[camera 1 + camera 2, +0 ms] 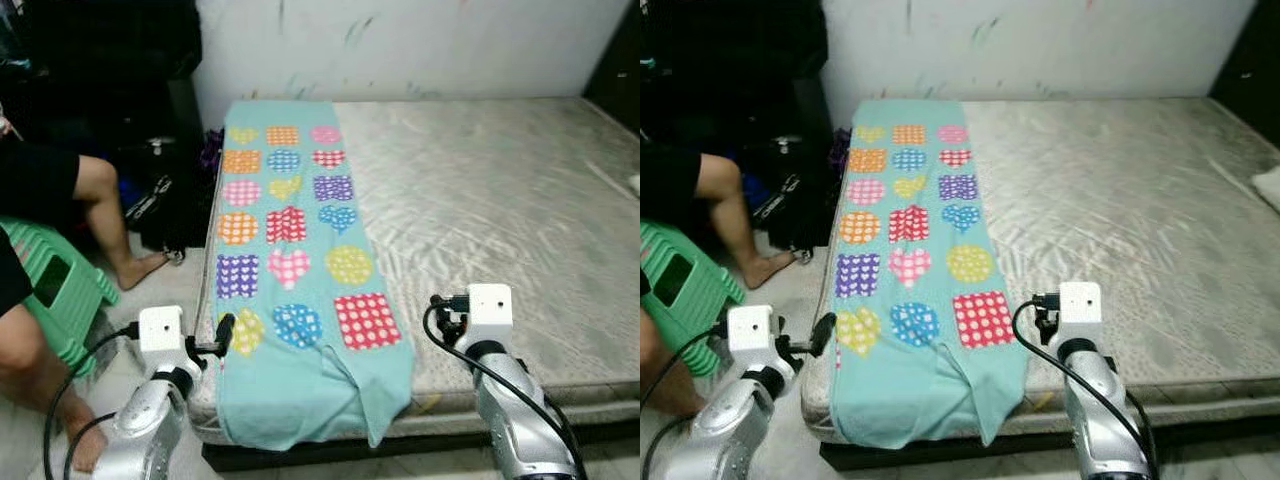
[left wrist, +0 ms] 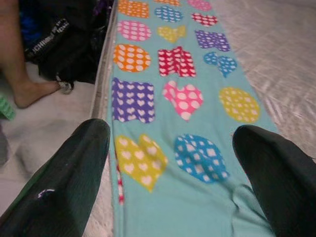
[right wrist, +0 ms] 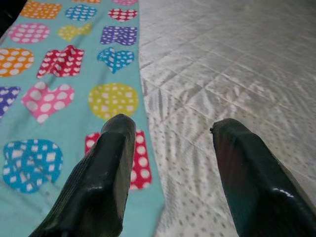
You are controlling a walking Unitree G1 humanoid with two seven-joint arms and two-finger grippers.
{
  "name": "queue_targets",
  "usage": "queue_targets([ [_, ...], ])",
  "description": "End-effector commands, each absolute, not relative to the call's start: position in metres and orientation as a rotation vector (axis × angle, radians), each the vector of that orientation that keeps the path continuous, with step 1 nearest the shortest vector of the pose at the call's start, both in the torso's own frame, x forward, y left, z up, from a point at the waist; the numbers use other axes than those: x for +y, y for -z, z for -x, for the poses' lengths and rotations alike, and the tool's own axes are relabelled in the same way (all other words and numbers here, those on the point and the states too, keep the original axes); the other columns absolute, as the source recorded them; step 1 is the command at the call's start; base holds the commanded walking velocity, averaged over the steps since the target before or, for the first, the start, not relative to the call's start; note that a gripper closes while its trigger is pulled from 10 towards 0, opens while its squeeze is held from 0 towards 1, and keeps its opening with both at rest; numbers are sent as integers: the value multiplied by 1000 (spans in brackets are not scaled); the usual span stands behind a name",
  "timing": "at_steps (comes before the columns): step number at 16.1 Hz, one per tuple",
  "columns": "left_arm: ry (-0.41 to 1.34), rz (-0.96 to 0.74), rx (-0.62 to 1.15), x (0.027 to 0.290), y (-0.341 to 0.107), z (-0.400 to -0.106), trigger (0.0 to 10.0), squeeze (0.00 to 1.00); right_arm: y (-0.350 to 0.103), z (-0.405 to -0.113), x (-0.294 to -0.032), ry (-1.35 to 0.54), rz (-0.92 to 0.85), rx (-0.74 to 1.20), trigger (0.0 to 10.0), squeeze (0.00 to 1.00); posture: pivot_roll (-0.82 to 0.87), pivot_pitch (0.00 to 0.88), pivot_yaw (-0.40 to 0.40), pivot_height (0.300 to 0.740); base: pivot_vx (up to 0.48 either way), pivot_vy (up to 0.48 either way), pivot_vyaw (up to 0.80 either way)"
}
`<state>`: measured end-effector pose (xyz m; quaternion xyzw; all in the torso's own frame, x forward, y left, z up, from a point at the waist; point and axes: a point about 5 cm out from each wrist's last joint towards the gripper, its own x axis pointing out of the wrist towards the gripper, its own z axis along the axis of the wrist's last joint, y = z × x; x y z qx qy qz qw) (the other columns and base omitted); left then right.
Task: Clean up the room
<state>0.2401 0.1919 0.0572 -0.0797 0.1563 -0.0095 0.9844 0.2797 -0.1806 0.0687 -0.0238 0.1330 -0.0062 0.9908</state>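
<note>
Left gripper (image 2: 170,148) hovers at the near left corner of the bed, jaws wide, nothing held. Just past its jaws lies the blanket (image 1: 295,270), teal with dotted hearts, circles and squares in many colours. Between the left fingers (image 2: 69,173) sit a yellow heart patch and a blue circle patch.

Right gripper (image 3: 170,163) hovers over the near part of the mattress (image 1: 500,220), jaws wide, empty. Its left finger (image 3: 106,168) sits over the blanket's right edge, above a red dotted square; its right finger is over bare quilted mattress. The blanket edge runs away from the jaws, between them and slightly to the left side.

The blanket lies flat as a long strip along the mattress's left side, from the near edge to the far wall (image 1: 400,45). Its near end hangs over the bed's front edge, with a fold or wrinkle just ahead and between the two grippers. The rest of the mattress, to the right of the right jaws, is grey and quilted.

Left of the left jaws, on the floor (image 1: 160,280): a person's bare leg (image 1: 115,225) and foot, a green plastic stool (image 1: 50,285), and beyond them a black bag (image 1: 165,205) against the bed side. Another bare foot is near the left arm at the frame bottom. Far right, a small white item at the mattress edge, too small to tell.
</note>
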Motion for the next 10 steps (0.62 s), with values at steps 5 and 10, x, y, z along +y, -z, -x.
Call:
queue_targets([
  [5,25,155,304,188,-60,-242,10000,0,-68,-276,-190,40,71,272,10000,0,-122,0,0,719,73,0,0],
  [10,14,161,307,188,-59,-242,10000,0,-68,-277,-191,43,81,275,10000,0,-122,0,0,719,0,0,0],
])
